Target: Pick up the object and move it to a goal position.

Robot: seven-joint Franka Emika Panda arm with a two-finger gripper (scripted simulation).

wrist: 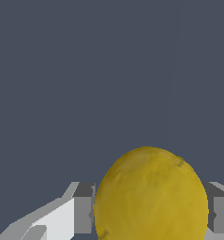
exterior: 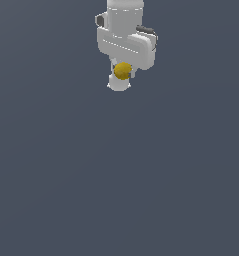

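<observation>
A: What do we have for a surface and a room?

B: Very little. In both views we see one flat, even slate-grey field (exterior: 116,190) behind everything. We cannot tell floor from wall in it, and we find no edge, seam or shadow on it.

A: Any brand, label or writing we can read?

B: We see plain white casing with a few dark grey patches on the arm (exterior: 125,35), and we can read nothing on it or on the fruit-like thing.

A: Where is the object?

B: The object (exterior: 122,71), a small mustard-yellow, slightly oval ball, sits at the lower end of the arm near the top of the exterior view. In the wrist view we see it large and mottled (wrist: 151,197), lying between the two fingers (wrist: 83,208), with a grey pad against each side of it.

A: And the gripper?

B: The gripper (exterior: 122,75) is clamped on the object, as far as we can judge: its pads touch the yellow skin on both flanks.
</observation>
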